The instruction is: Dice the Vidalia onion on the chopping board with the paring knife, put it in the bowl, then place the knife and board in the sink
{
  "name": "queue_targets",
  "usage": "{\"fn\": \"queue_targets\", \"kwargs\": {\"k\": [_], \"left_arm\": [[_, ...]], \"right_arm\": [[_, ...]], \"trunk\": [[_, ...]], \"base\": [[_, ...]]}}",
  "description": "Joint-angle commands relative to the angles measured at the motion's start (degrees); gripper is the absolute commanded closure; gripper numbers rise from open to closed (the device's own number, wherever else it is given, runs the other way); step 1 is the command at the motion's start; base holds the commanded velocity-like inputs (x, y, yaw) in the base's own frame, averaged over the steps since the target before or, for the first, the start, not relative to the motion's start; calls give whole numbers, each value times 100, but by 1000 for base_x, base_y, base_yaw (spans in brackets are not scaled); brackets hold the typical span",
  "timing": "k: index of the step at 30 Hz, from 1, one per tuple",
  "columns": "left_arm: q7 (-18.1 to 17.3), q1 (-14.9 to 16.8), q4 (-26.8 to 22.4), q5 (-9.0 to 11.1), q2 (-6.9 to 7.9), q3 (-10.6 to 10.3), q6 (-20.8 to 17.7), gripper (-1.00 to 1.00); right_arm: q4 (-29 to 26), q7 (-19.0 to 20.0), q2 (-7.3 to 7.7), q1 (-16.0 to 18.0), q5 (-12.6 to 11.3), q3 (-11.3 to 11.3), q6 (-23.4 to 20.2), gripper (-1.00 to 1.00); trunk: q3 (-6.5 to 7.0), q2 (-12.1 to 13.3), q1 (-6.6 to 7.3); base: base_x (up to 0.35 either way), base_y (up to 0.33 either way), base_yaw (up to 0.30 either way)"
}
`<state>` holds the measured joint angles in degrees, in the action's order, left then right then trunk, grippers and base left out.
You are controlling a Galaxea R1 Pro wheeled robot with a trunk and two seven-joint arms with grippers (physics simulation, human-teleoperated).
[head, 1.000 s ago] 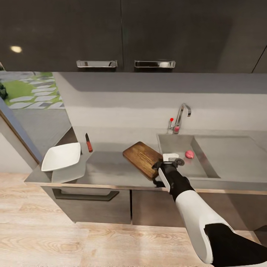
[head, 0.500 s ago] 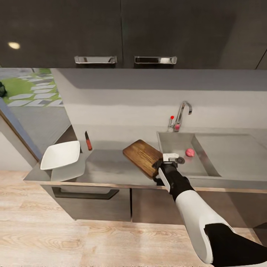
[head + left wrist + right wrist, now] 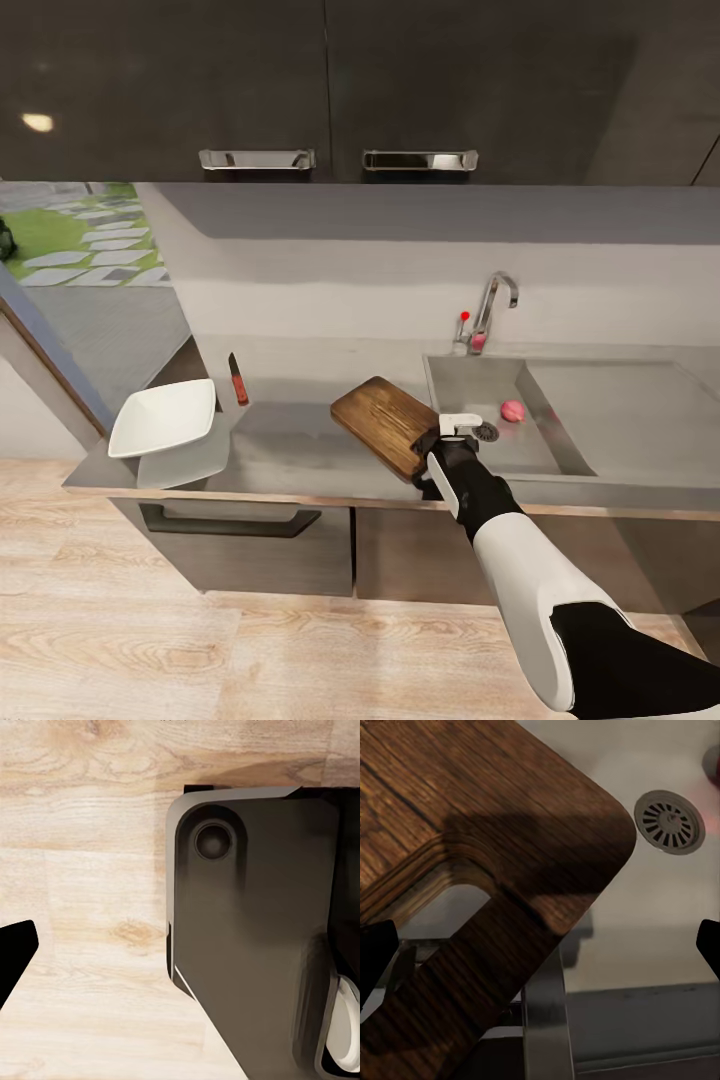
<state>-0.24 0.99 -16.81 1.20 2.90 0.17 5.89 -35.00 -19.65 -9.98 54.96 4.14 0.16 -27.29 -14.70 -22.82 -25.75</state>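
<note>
Right end effector [image 3: 440,447] at the chopping board's [image 3: 385,425] handle end.
Fingertips spread apart astride it — board overhanging the sink [image 3: 470,385] edge, pink onion [image 3: 512,410] inside, frame right.

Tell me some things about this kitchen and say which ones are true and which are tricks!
1. The pink onion is lying in the sink. True.
2. The paring knife is lying on the chopping board. False: it leans near the back wall by the bowl, apart from the board.
3. The right hand is at the board's corner nearest the sink. True.
4. The bowl is full of diced onion. False: it is empty.
5. The chopping board sits inside the sink. False: it is on the countertop, its corner reaching over the sink's edge.
</note>
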Motion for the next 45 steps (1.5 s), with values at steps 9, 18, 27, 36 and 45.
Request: {"fn": "queue_targets", "kwargs": {"k": [9, 18, 27, 36, 45], "left_arm": [[-3, 2, 3, 13, 0, 1, 18, -100], [-3, 0, 3, 12, 0, 1, 18, -100], [-3, 2, 3, 12, 0, 1, 18, -100], [-3, 3, 3, 12, 0, 1, 18, -100], [-3, 3, 3, 12, 0, 1, 18, -100]], "right_arm": [[-7, 3, -2, 6, 43, 2, -49, -100], [-7, 5, -2, 4, 43, 2, -49, -100], [-7, 6, -2, 2, 43, 2, -49, -100], [-7, 13, -2, 1, 37, 2, -49, 100], [-7, 0, -2, 1, 34, 2, -49, 100]], "trunk": [[-27, -10, -3], [-68, -10, -3], [-110, -10, -3], [-117, -10, -3], [-119, -10, -3]], "base": [[42, 0, 0], [3, 0, 0], [0, 0, 0], [0, 0, 0], [0, 0, 0]]}}
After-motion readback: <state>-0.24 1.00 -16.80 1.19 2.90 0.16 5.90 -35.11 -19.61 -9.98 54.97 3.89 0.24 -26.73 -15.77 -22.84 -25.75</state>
